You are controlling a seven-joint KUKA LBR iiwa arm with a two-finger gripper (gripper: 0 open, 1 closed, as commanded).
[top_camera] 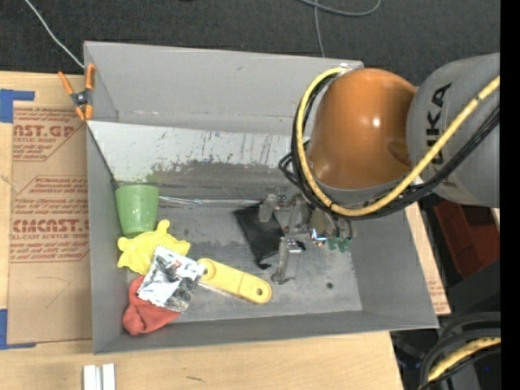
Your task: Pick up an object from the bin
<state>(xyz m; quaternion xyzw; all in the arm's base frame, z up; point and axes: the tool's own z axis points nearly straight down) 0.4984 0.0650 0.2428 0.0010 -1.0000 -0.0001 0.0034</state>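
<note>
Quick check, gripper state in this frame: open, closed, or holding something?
Gripper: cannot be told from this view; it sits beside a black object mid-bin.
</note>
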